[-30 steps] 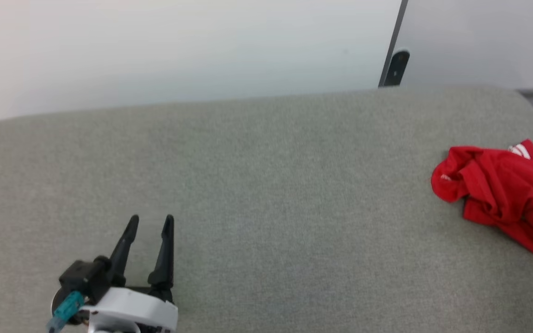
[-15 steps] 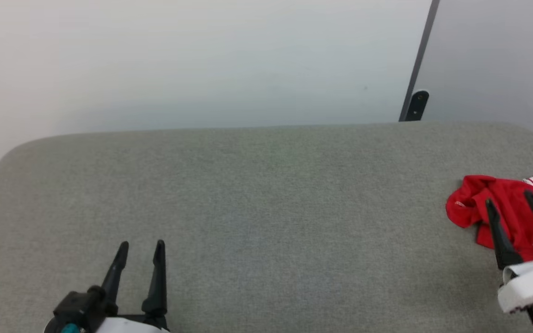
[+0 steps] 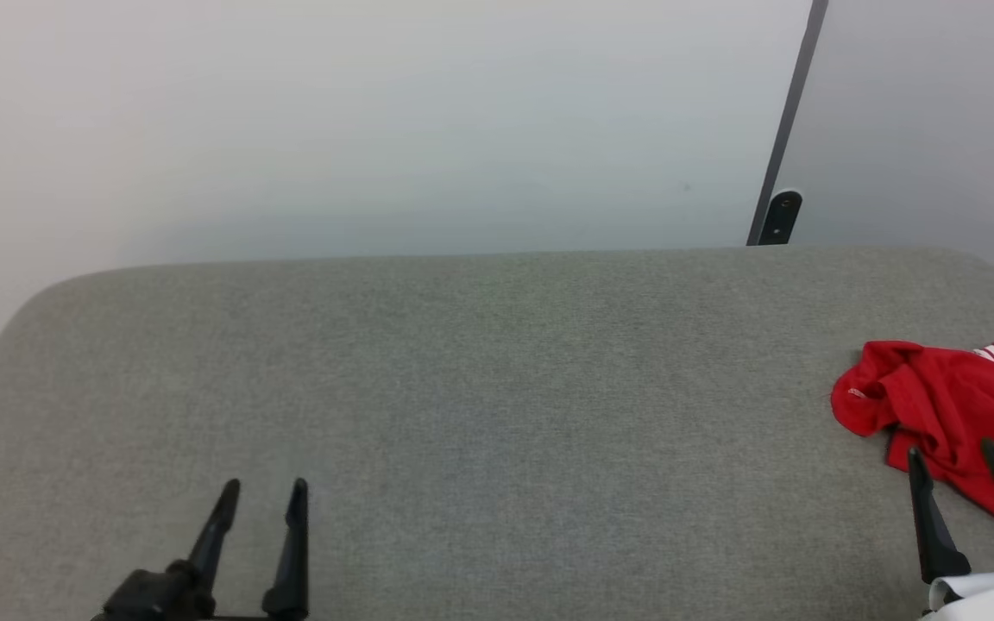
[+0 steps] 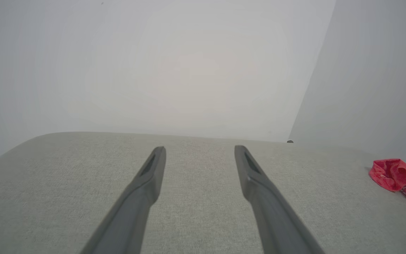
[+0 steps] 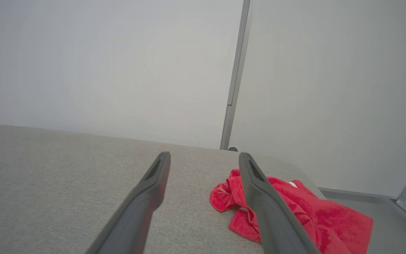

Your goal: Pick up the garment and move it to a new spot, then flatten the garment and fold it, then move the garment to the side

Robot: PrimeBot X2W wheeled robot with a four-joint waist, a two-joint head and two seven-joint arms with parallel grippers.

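A pale, plain wall (image 3: 376, 129) takes up the upper half of the head view. Below it spreads a grey, fabric-covered worktop (image 3: 497, 388) with rounded far corners, reaching from 9 o'clock across to 3 o'clock.

The garment (image 3: 946, 405) lies on the worktop near its right edge, at about 4 o'clock in the head view. It is a crumpled red heap, not flattened, with a small patch of red-and-white striped trim (image 3: 991, 354) showing at the heap's 1 o'clock. A small white print can be made out at the heap's left end. In the left wrist view it sits well away, at 3 o'clock.

The right gripper (image 3: 952, 450) rises from 5 o'clock in the head view, its two dark fingers spread apart with nothing between them, the tips pointing toward 12 o'clock and overlapping the near edge of the heap. From its own wrist view the right-hand finger crosses in front of the red cloth, while the other has bare grey fabric behind it; whether either tip touches the cloth cannot be told.

The left gripper (image 3: 264, 486) sits at 7 o'clock, fingers likewise parted and empty over bare worktop, well apart from the garment.

A thin dark strip (image 3: 795, 112) runs down the wall at 1 o'clock, ending at a small dark fitting (image 3: 783, 216) just behind the worktop's far edge.
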